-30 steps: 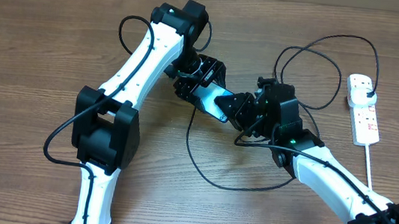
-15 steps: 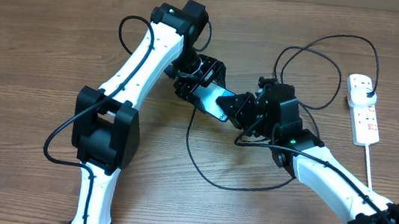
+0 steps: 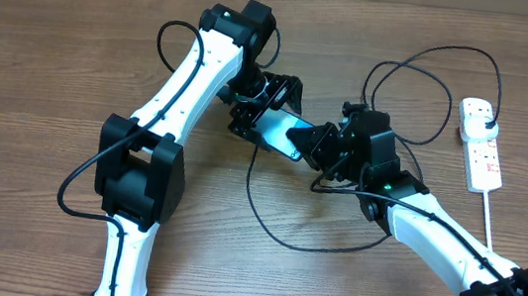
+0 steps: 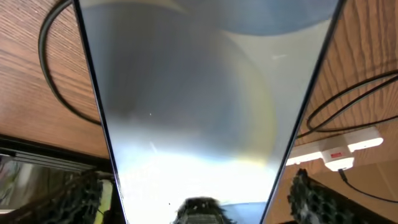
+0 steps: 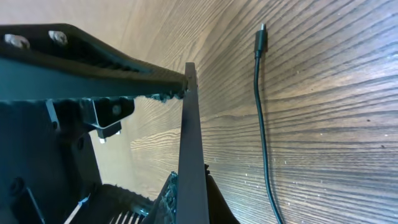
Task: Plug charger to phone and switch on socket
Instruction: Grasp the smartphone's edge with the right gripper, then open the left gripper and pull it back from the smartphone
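The phone is held off the table between both grippers. My right gripper is shut on its right end; in the right wrist view the phone shows edge-on, clamped between the fingers. My left gripper is open around the other end. In the left wrist view the phone's screen fills the middle and the fingers stand a little off its edges. The charger's black cable loops across the table to its plug in the socket. Its connector tip lies free on the wood.
The socket also shows in the left wrist view, with black cable curving at the left. A large cable loop lies in front of the grippers. The socket's thick white cord runs toward the front right.
My left gripper's fingers have spread apart, off the phone's edges. The phone has shifted slightly. My right gripper has just closed on the phone.
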Robot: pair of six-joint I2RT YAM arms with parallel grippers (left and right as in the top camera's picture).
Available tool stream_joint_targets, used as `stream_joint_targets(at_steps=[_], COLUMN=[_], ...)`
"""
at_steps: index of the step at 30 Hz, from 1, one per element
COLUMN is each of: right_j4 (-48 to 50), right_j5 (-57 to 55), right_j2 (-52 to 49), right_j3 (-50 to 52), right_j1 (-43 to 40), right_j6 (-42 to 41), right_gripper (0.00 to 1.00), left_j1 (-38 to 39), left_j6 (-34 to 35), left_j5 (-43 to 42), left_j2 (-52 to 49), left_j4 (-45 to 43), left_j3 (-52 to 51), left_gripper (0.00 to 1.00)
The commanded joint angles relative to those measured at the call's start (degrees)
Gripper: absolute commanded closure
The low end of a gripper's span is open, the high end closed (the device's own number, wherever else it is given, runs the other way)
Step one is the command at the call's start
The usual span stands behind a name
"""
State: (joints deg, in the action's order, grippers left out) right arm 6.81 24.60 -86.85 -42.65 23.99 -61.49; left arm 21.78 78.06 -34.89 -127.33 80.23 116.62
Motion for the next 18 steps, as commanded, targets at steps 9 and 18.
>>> stream_joint_targets(at_steps=[9, 18], right_j4=[-4.3, -14.9], right_j5=[1.6, 1.6], right_j2=[2.7, 11.6], right_j3=[-1.0, -1.0], right_j1=[-4.6, -10.1], right_j6=[4.3, 12.4], right_gripper=[0.96, 0.96], left_j1=[-2.3, -9.9], left_j6=[-19.3, -43.6], left_j5=[4.8, 3.2], left_j2=[0.2, 0.2], left_j4=[-3.0, -4.9], left_j3=[1.3, 1.3], left_gripper=[0.00, 0.00])
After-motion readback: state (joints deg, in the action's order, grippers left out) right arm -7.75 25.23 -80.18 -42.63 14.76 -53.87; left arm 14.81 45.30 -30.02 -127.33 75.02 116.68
